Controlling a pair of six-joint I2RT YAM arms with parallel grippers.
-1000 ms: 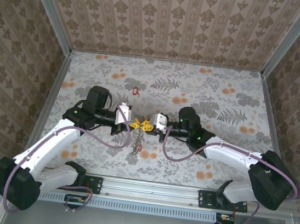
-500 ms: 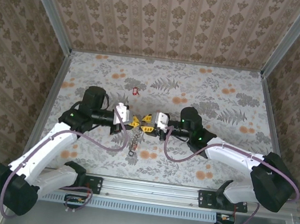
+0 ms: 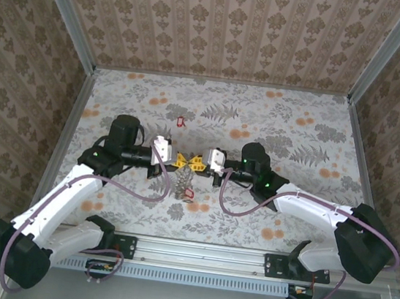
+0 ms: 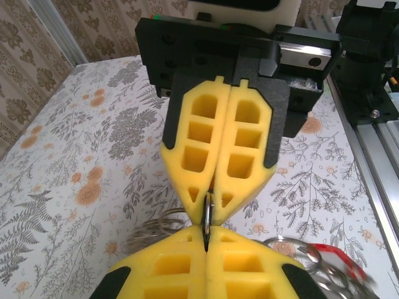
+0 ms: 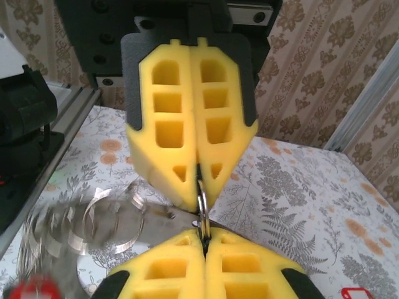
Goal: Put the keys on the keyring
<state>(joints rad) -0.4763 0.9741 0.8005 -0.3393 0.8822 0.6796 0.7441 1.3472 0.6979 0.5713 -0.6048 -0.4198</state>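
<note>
While the left gripper (image 3: pixel 178 164) and right gripper (image 3: pixel 196 165) meet tip to tip over the middle of the table (image 3: pixel 299 126), both sets of jaws are pressed closed on the thin keyring (image 4: pixel 206 215) between them. A red-headed key (image 3: pixel 189 192) sits beside the chain (image 3: pixel 181 182) just nearer the bases. A second key (image 3: pixel 181 122) lies apart, farther back.

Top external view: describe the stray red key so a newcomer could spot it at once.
On the floral table, find the left gripper and right gripper meeting tip to tip on a metal ring. Just beyond them, toward the back wall, lies the tiny red-headed key. Unlike the red piece in the cluster by the grippers, it sits alone.
</note>
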